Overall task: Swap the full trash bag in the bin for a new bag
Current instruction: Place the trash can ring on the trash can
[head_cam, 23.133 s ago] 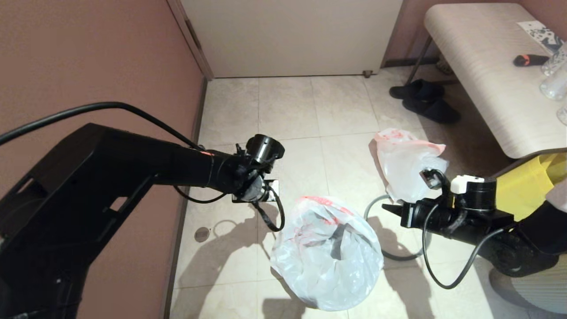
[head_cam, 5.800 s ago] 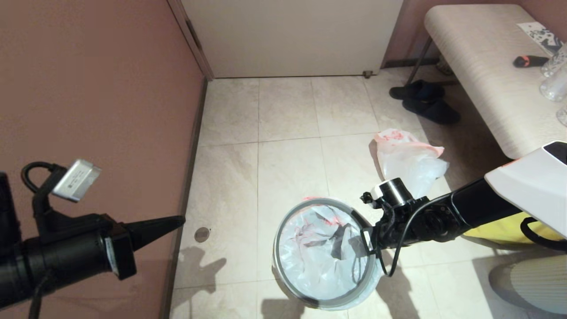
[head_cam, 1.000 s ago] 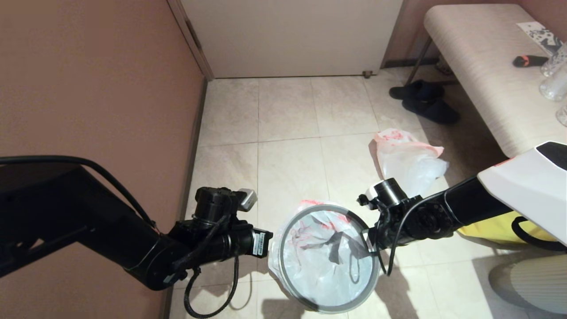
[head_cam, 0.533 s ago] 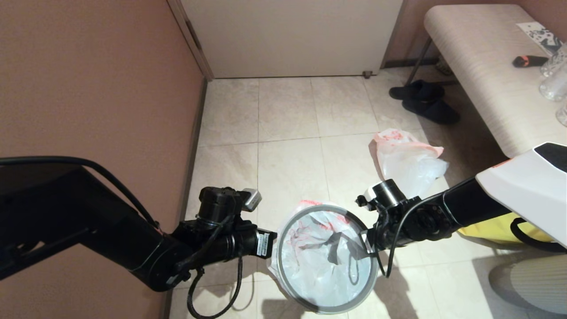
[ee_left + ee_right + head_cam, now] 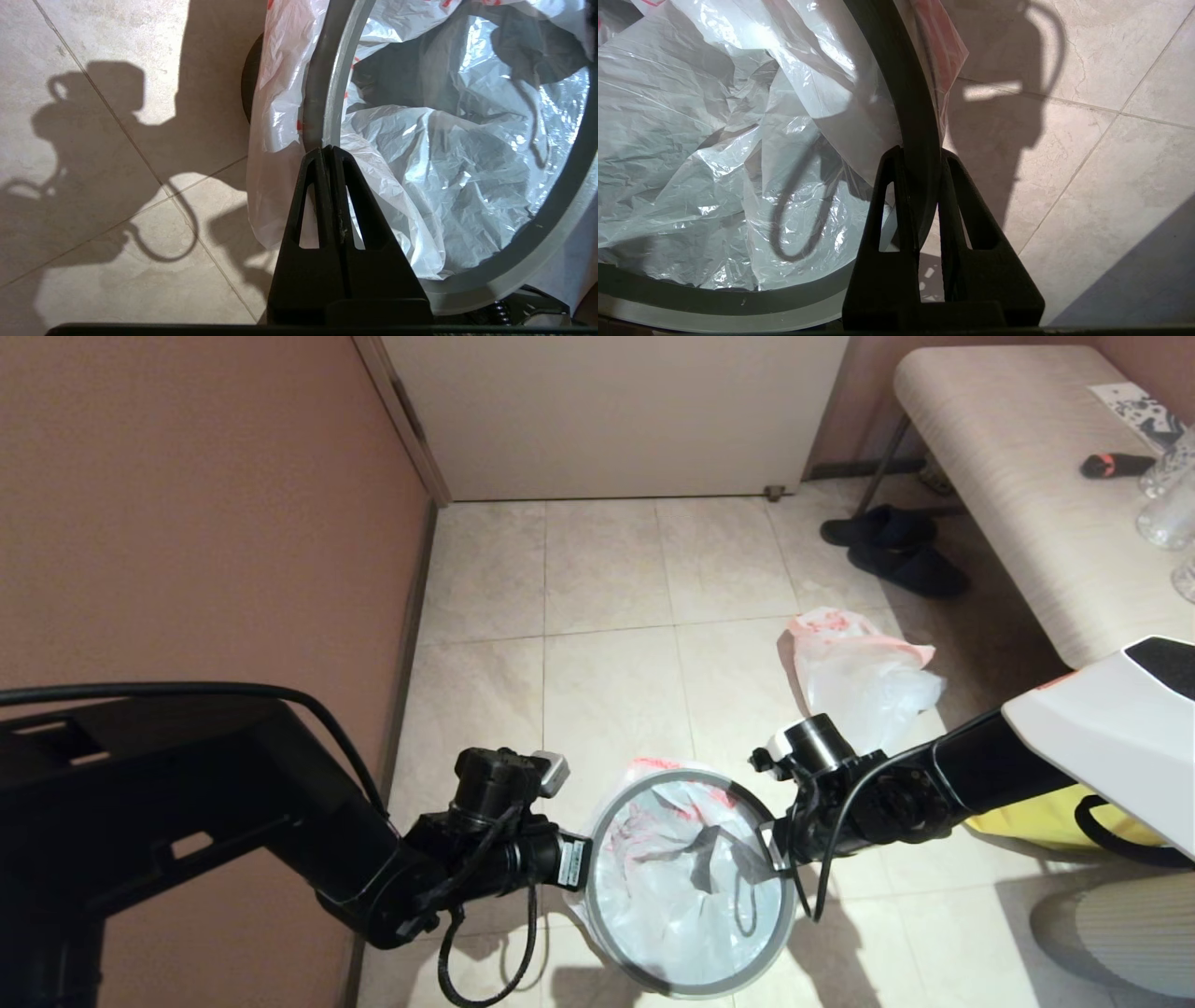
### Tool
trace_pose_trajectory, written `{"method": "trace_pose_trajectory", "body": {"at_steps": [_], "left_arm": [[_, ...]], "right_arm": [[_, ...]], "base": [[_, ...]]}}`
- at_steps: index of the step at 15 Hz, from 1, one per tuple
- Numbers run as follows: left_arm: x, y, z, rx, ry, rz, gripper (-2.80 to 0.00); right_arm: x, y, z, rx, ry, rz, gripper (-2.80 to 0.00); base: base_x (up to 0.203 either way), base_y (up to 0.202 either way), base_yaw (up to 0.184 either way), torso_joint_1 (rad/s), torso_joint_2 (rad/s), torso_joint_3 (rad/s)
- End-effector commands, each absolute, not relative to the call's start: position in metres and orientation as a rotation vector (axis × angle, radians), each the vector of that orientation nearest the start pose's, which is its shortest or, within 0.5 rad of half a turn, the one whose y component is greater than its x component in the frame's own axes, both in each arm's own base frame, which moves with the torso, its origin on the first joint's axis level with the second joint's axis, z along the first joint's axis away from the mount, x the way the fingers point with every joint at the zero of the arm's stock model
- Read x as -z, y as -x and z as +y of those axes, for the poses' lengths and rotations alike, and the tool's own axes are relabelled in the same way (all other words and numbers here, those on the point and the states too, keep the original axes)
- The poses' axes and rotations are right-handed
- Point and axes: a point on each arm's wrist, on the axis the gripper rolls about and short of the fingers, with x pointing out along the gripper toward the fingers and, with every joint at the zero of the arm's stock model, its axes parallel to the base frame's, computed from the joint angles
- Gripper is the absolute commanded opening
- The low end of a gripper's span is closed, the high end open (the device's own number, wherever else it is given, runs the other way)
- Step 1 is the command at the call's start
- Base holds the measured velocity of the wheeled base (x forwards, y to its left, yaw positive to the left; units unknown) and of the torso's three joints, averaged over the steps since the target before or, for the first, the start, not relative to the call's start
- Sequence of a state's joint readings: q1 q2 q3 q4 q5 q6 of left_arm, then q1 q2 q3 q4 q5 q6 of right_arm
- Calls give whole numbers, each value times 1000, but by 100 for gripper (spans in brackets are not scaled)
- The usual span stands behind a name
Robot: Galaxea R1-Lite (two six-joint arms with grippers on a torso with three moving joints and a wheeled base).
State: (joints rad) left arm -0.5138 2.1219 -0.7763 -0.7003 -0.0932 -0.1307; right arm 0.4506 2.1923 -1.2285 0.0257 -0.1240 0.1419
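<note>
The bin (image 5: 681, 773) stands low in the head view, its black body almost hidden under the new bag (image 5: 681, 905), which lines it and drapes over the sides. The grey hoop (image 5: 322, 93) lies on top, over the bag's pink-red band. My right gripper (image 5: 920, 154) is shut on the hoop (image 5: 906, 93) at its right edge (image 5: 777, 847). My left gripper (image 5: 327, 150) is shut with nothing between its fingers, its tips touching the hoop's left edge (image 5: 586, 868). The new bag (image 5: 458, 154) is crumpled inside the bin.
A lumpy white bag (image 5: 864, 677) lies on the tiles beyond the right arm. A yellow bag (image 5: 1055, 821) sits under that arm. Dark slippers (image 5: 896, 551) lie beside a bench (image 5: 1027, 476) at the right. A brown wall (image 5: 187, 523) runs close along the left.
My left arm has moved right, bringing its shut fingertips up to the hoop's left edge. The right gripper still holds the hoop's right edge, and the hoop has barely shifted.
</note>
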Motion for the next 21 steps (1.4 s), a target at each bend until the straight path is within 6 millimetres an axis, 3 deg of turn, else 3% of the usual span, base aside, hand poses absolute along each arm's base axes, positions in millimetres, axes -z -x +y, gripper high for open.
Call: {"method": "trace_pose_trajectory", "body": {"at_steps": [1,14,17,18,21], "left_arm": [[-27,-308,-176,536,-21,709,-280],[2,-311,-186,547,-38,752,-280],[0,-311,-185,542,-38,741,-280],[-3,-311,-185,543,-36,734,-280],[-10,-309,-184,539,-33,718,-280]], "right_arm": [[-57,-355,169,-230,152,971,-280],[-55,-355,169,-233,149,973,-280],[-59,-353,172,-243,152,965,-280],[-61,-353,172,-244,150,959,0],[-74,-349,172,-251,142,937,0]], "base": [[0,0,0,0,0,0],[0,0,0,0,0,0],[0,0,0,0,0,0],[0,0,0,0,0,0],[0,0,0,0,0,0]]}}
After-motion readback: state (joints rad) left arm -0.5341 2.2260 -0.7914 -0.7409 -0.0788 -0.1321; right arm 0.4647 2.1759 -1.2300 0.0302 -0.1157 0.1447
